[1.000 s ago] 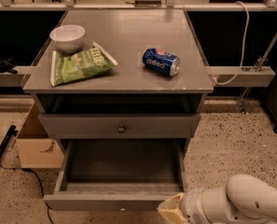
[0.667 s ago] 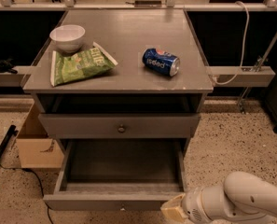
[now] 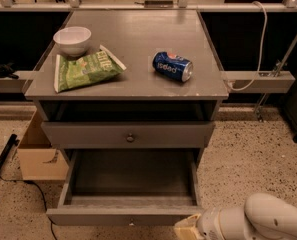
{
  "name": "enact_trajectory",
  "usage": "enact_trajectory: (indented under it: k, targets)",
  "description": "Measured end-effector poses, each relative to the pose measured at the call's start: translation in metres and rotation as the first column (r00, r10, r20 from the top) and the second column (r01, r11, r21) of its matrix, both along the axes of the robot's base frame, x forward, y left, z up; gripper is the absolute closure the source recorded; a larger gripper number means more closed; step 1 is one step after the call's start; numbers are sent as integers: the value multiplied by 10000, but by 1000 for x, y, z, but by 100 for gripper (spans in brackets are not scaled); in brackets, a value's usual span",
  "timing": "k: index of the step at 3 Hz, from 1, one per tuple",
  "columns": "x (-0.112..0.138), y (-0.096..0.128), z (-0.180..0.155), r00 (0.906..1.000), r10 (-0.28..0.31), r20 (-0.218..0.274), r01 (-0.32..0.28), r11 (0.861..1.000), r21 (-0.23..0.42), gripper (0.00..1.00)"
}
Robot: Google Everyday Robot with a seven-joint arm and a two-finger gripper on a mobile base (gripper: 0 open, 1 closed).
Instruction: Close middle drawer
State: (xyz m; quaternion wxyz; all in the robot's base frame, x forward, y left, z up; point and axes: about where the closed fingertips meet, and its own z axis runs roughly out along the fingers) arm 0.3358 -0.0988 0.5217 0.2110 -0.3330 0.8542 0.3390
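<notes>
The middle drawer point(image 3: 123, 216) is pulled far out of the grey cabinet. Its long shallow box is empty, and its flat front is at the bottom of the view. The top drawer point(image 3: 128, 134) above it is shut and has a dark round knob. The lowest drawer is out of view. My gripper point(image 3: 188, 229) is the cream part at the end of the white arm point(image 3: 268, 219) at the bottom right. It sits right at the right end of the middle drawer's front.
On the cabinet top point(image 3: 138, 39) are a white bowl point(image 3: 72, 39), a green chip bag point(image 3: 85, 70) and a blue soda can point(image 3: 172, 66) on its side. A cardboard box point(image 3: 35, 156) stands on the floor to the left. A white rail point(image 3: 260, 81) runs to the right.
The arm has sunk slightly at the bottom right. The middle drawer has not visibly moved.
</notes>
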Motion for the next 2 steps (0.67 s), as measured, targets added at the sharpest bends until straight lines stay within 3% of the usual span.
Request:
enact_trajectory:
  k: [1, 2]
  targets:
    - [-17, -1, -24, 9977, -553, -386, 567, 9978, 354, 100]
    - [-17, -1, -24, 9977, -547, -387, 561, 9978, 352, 100]
